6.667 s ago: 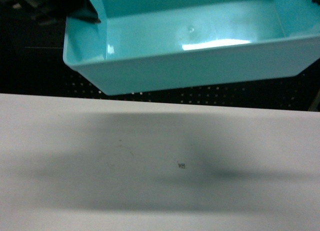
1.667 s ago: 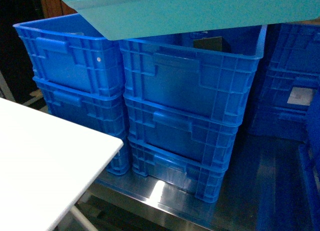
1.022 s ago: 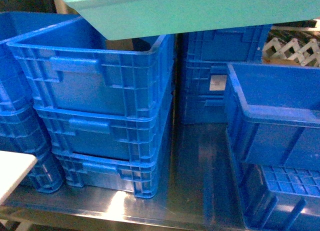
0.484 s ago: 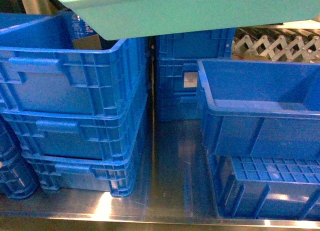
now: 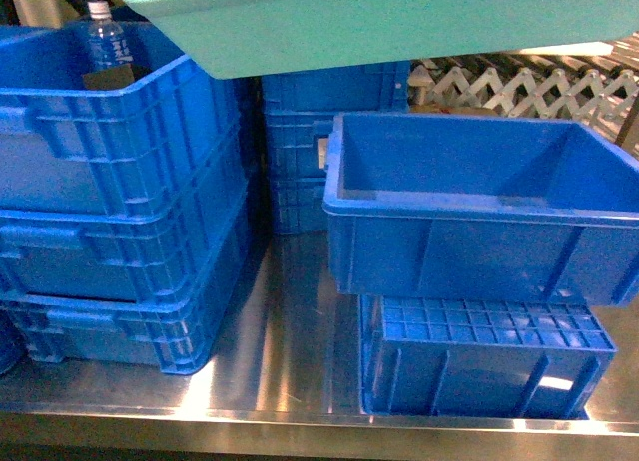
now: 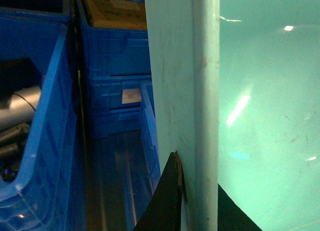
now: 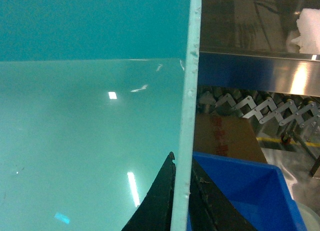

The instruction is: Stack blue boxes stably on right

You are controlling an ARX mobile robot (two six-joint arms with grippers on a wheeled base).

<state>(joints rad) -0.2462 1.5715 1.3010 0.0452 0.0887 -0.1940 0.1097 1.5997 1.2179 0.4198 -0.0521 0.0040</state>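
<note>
While both my jaws pinch the turquoise tub by its end walls (one each), the royal-blue crate waits below; lowered off-centre, the tub could catch its rim and tilt.

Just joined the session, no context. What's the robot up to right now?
Both arms are carrying a light turquoise tub, one gripper clamped on each side wall: the left gripper and the right gripper each have fingers on both faces of a wall. The tub hangs above a steel shelf packed with blue crates. On the right, an empty royal-blue crate sits open on top of another crate, below the tub. The tub is not yet set down.
</note>
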